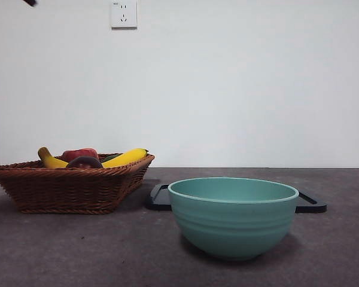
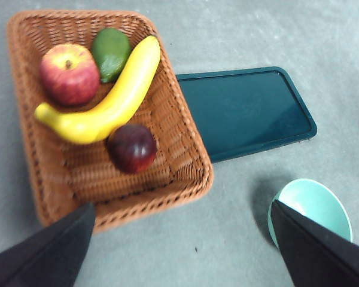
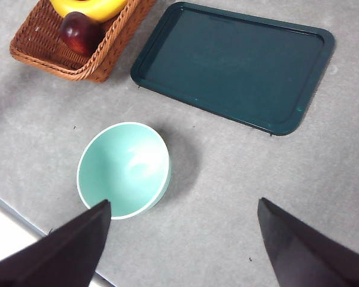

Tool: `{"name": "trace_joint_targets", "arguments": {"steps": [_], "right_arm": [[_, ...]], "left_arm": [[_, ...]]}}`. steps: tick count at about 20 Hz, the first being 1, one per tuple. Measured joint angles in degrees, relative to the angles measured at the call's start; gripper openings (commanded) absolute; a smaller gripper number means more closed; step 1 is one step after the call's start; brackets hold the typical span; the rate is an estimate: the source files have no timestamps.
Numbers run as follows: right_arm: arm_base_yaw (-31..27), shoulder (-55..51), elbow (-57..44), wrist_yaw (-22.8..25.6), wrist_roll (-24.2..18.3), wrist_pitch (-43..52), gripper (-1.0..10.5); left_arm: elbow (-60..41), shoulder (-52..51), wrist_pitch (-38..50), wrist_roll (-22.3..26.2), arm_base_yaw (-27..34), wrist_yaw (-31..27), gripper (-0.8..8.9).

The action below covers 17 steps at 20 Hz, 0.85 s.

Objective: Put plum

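Observation:
The plum (image 2: 131, 147) is dark maroon and glossy. It lies in the wicker basket (image 2: 191, 179) beside the yellow banana (image 2: 110, 98). It also shows in the right wrist view (image 3: 79, 32) and, just above the basket rim, in the front view (image 1: 84, 162). My left gripper (image 2: 182, 239) is open and empty, high above the basket's near edge. My right gripper (image 3: 182, 236) is open and empty, high above the table beside the teal bowl (image 3: 124, 169). Only a black tip (image 1: 30, 2) of an arm shows at the front view's top left.
The basket (image 1: 66, 188) stands at the left with a red apple (image 2: 69, 73), a green fruit (image 2: 110, 52) and the banana (image 1: 125, 158). A dark green tray (image 3: 233, 66) lies flat behind the teal bowl (image 1: 233, 215). A wall socket (image 1: 124, 14) is on the back wall.

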Motion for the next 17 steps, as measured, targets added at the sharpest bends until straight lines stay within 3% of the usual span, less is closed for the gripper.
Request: {"name": "trace_joint_targets", "arguments": {"steps": [7, 17], "right_arm": [[0.0, 0.0, 0.0, 0.0, 0.0, 0.0, 3.9], [0.0, 0.0, 0.0, 0.0, 0.0, 0.0, 3.9]], "left_arm": [[6.95, 16.98, 2.6, -0.07, -6.12, -7.93, 4.64], [6.95, 34.36, 10.12, -0.44, -9.07, -12.41, 4.64]]}}
